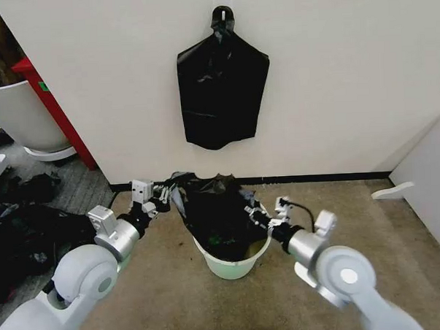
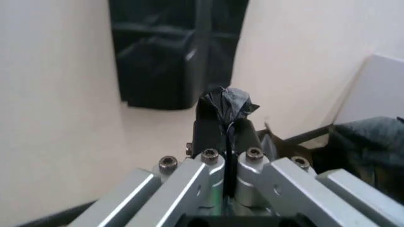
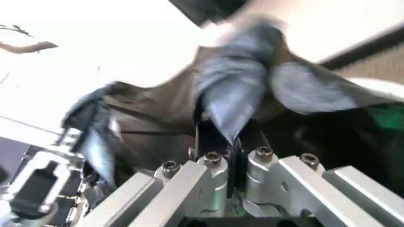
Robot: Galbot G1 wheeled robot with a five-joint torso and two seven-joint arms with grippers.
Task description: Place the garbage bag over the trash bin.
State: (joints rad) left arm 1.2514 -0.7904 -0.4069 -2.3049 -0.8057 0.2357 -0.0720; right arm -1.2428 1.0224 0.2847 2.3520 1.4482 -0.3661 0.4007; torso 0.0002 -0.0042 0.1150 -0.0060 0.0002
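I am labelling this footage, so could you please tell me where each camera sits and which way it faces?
Head view: high, looking down at the trash bin by the wall; both arms show.
Left wrist view: behind the left claw, facing the wall; claw pinches the garbage bag.
Right wrist view: behind the right claw, facing the left claw, clamped on film.
Shared: the bag.

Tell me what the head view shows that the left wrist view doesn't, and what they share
Head view alone: the trash bin on the floor, the right gripper pinching the garbage bag at the bin's right side, and the large white tub at far left. Left wrist view alone: the left gripper's fingers shut tight on a bunched bit of film. Both: the left gripper and the flat black bag hanging on the wall.
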